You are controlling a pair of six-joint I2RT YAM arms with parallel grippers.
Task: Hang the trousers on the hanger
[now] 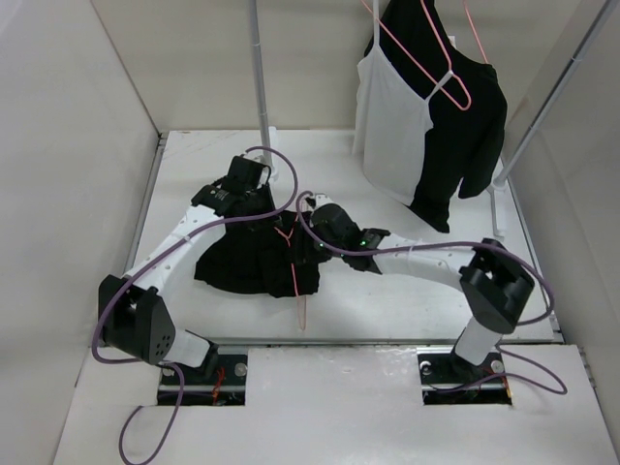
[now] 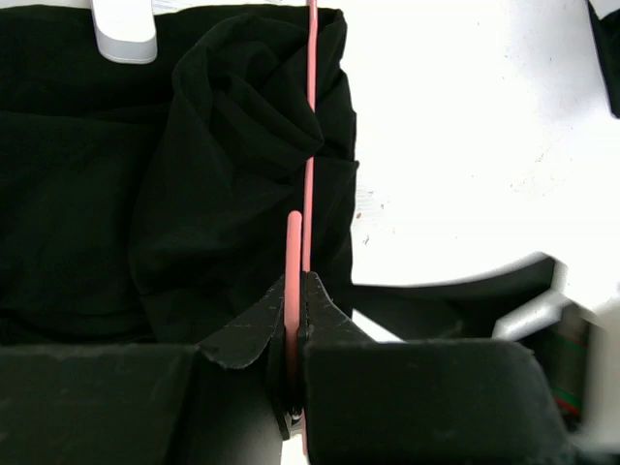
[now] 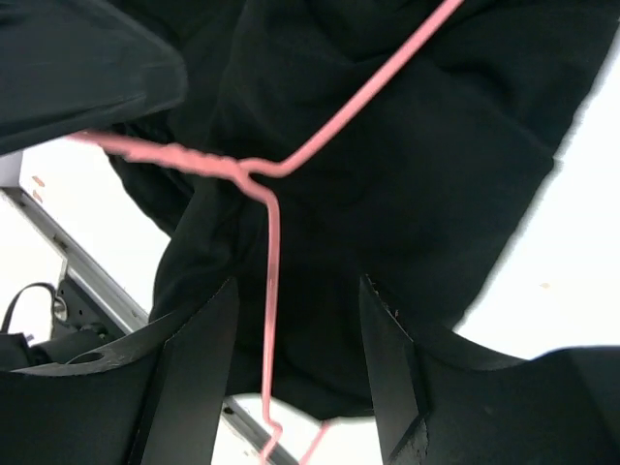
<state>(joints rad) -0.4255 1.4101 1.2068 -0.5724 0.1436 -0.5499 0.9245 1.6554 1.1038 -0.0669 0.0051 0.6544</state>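
Observation:
The black trousers (image 1: 242,266) lie bunched on the white table, with the pink wire hanger (image 1: 292,276) across their right side. My left gripper (image 1: 263,215) is shut on the hanger's wire; in the left wrist view the hanger (image 2: 308,194) runs straight up from the gripper (image 2: 296,291) over the trousers (image 2: 145,194). My right gripper (image 1: 308,244) hovers over the same pile. In the right wrist view the right gripper (image 3: 295,329) is open. The hanger (image 3: 272,252) passes between its fingers (image 3: 203,368) without being gripped, and the trousers (image 3: 417,174) lie beneath.
At the back right a white camisole (image 1: 387,126) on another pink hanger (image 1: 448,73) and a black top (image 1: 465,136) hang from a rack. Rack poles (image 1: 260,77) stand at the back. White walls (image 1: 68,145) close in the table's left and rear.

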